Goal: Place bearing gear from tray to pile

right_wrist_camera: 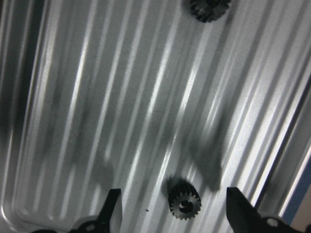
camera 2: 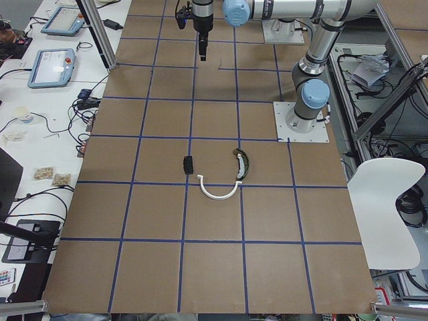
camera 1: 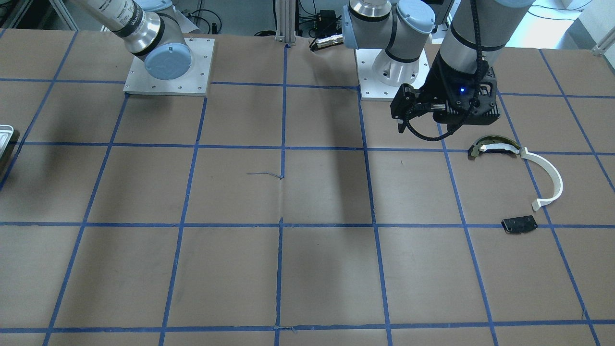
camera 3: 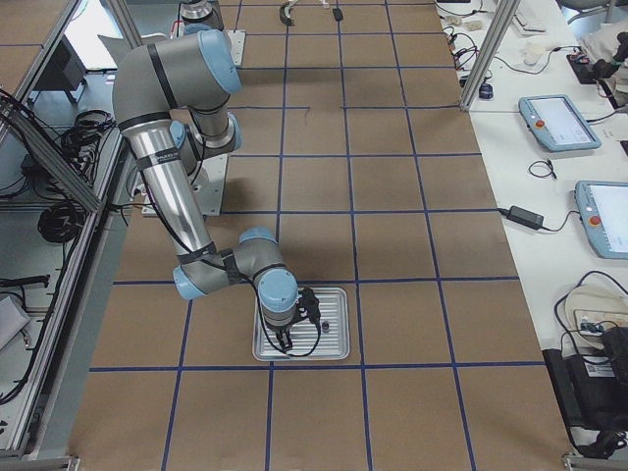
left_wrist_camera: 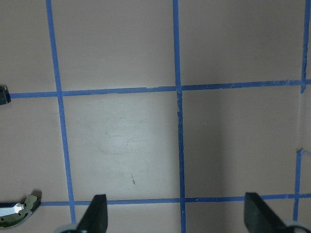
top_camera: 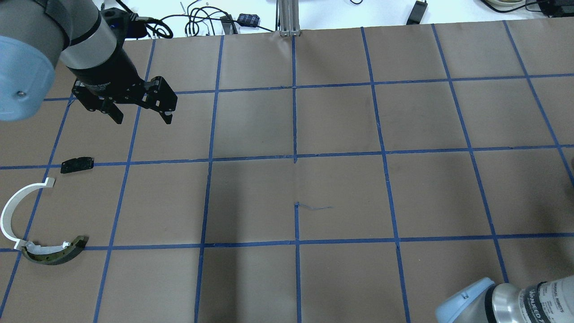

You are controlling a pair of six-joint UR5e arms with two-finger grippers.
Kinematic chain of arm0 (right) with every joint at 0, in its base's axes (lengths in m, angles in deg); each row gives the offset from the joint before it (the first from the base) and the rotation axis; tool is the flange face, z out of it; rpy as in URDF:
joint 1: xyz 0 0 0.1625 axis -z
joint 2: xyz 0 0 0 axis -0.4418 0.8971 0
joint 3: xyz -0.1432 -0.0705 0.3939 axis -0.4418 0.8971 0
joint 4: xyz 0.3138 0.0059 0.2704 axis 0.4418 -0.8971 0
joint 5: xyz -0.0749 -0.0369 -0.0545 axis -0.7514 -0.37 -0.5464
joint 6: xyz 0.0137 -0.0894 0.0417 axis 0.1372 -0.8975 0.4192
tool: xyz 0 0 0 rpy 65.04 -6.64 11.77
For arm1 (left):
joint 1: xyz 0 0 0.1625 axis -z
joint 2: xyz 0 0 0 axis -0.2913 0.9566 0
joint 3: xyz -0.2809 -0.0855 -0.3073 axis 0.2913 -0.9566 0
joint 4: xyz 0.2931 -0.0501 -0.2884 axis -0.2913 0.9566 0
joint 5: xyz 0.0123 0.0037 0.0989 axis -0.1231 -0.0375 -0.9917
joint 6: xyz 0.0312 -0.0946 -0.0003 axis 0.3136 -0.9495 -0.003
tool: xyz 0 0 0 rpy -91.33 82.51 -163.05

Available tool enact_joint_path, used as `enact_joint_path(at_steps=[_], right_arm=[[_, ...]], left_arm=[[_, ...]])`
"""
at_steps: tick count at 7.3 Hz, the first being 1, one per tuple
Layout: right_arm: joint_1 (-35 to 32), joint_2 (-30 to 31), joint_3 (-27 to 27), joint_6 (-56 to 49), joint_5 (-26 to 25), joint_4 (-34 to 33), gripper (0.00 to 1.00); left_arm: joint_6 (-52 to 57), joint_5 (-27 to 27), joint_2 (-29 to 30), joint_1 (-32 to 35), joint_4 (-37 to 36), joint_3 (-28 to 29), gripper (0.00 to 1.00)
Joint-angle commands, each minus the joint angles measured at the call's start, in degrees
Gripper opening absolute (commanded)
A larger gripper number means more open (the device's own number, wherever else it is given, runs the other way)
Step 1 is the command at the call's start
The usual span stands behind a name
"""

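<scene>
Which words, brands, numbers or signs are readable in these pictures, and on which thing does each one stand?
"UNIVERSAL ROBOTS": small print on the right arm's band, overhead view.
Larger letters beside it: too blurred to read.
Print on that band in the front-facing view: too blurred.
Teach pendant screens: too small to read.
Tray, gear: no text visible.
</scene>
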Motion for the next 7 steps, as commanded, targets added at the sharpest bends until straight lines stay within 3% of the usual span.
enact_joint_path(at_steps=[1,7], right_arm=[[0.0,-0.1,0.2,-0.8,0.0,-1.3,0.65],[0.0,-0.3,0.0,-2.3,-0.3,-1.3,0.57]], left_arm=[[0.0,0.2,-0.1,0.0,0.0,0.0,1.00],[0.2,-0.2,-0.2,0.0,0.0,0.0,1.00]])
